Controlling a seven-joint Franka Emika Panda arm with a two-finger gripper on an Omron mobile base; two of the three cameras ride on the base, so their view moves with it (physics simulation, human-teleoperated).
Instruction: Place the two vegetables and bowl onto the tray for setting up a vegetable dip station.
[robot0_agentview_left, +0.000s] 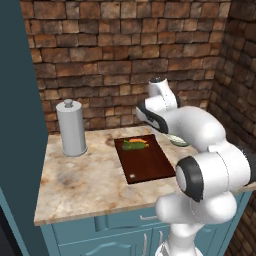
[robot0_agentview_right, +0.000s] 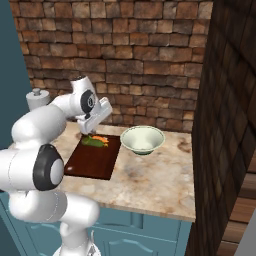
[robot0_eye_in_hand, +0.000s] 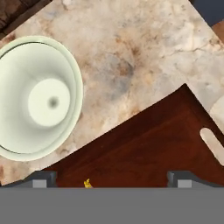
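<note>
The dark reddish-brown tray (robot0_agentview_right: 92, 161) lies on the counter, with the dark green cucumber (robot0_agentview_right: 92, 142) and the orange carrot (robot0_agentview_right: 102, 139) side by side at its far end. Both also appear on the tray (robot0_agentview_left: 145, 162) as cucumber (robot0_agentview_left: 132, 147) and carrot (robot0_agentview_left: 139, 141). The pale greenish-white bowl (robot0_agentview_right: 142, 138) stands on the counter just right of the tray, apart from it. My gripper (robot0_agentview_right: 89, 129) hangs a little above the vegetables, open and holding nothing. In the hand view the gripper (robot0_eye_in_hand: 112, 179) looks down on the tray (robot0_eye_in_hand: 144, 148) with the bowl (robot0_eye_in_hand: 37, 98) beside it.
A tall grey metal canister (robot0_agentview_left: 71, 128) with a knob lid stands at the counter's back left. A brick wall runs behind the counter, and a dark brick side wall (robot0_agentview_right: 225, 125) closes the right. The tray's slot handle (robot0_eye_in_hand: 212, 144) is visible in the hand view.
</note>
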